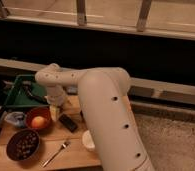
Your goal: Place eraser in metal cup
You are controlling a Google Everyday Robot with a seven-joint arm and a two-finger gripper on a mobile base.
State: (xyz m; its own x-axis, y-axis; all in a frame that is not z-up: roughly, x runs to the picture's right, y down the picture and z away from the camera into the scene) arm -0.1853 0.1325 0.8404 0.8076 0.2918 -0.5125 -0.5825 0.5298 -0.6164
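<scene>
The eraser [67,122] is a flat black block lying on the wooden table [51,137], just right of the red bowl. My gripper [54,112] hangs below the white elbow, a little up and left of the eraser, between it and the red bowl, low over the table. The metal cup does not show; my thick white arm [108,115] covers the spot just right of the eraser. Nothing shows in the gripper.
A red bowl [31,116] holding an orange fruit and a dark bowl [11,142] of small items stand at the left. A fork [56,152] lies in front. A white cup [88,142] peeks out beside the arm. A green tray [21,92] is behind.
</scene>
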